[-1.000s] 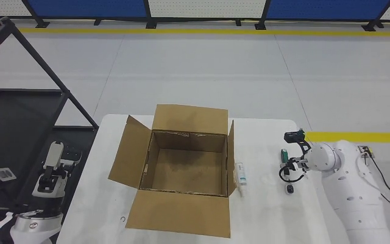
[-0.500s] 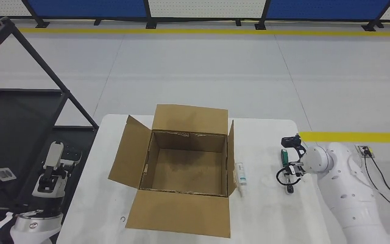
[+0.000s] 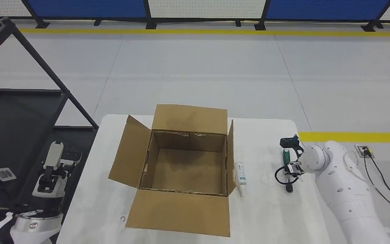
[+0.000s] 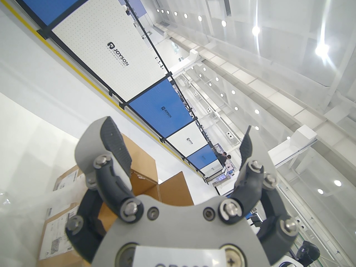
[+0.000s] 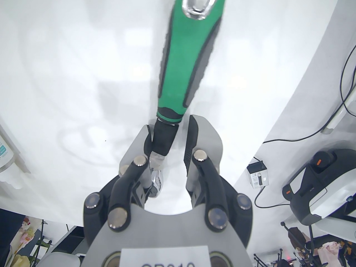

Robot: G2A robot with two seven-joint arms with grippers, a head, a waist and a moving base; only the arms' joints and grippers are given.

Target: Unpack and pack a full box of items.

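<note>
Cardboard box sits in the middle of the white table with all four flaps folded outward; inside it the top view shows just its brown floor. Beyond the table lies a pale floor crossed by a yellow line, with blue and white panels at the far side. A white tube lies just right of the box. Farther right, a green-handled tool lies flat on the table. The right gripper straddles its black neck, partly spread: one finger touches the neck, the other stands clear. The left gripper points up at the ceiling, fingers spread wide around nothing.
</note>
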